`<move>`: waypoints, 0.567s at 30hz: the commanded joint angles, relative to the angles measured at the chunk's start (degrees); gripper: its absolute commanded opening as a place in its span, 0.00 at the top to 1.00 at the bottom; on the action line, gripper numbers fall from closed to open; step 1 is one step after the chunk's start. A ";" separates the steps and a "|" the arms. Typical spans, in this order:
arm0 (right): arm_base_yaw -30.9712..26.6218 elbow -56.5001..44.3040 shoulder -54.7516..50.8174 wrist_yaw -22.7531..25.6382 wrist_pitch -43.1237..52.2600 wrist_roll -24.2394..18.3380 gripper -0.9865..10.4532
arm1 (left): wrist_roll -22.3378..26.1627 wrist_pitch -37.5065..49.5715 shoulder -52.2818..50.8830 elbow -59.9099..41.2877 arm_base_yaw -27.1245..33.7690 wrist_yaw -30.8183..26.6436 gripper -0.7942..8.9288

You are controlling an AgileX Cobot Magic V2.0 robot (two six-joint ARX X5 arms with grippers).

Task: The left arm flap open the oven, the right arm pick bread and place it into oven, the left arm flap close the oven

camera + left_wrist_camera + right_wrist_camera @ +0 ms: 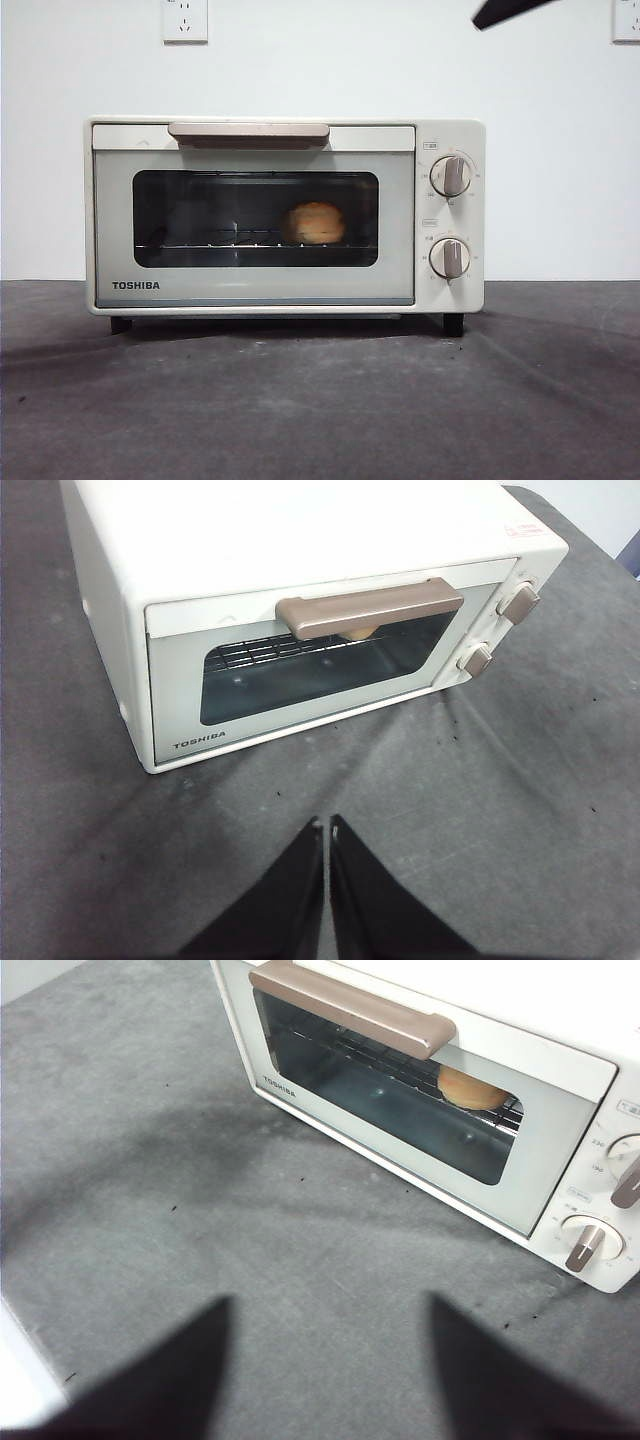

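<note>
Bread (314, 223) sits on the rack inside the oven (285, 215), door shut (task looks complete). Left end effector (326, 828), jaws together, and right end effector (325, 1305), jaws apart, hover over the desk (320, 400); best to retreat without bumping the handle (249, 130).

Front camera sits low, level with the oven (285, 215) door — both wrist cameras look down on it, obliquely.
</note>
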 commanded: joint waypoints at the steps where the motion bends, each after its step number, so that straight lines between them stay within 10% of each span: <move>1: 0.59 0.57 0.50 2.05 0.90 -0.22 0.91 | 0.96 0.55 0.26 1.14 -0.20 -0.02 0.90; 17: 0.59 0.57 0.44 5.38 2.91 0.92 0.91 | 0.94 0.72 0.26 1.14 -0.20 -0.02 0.90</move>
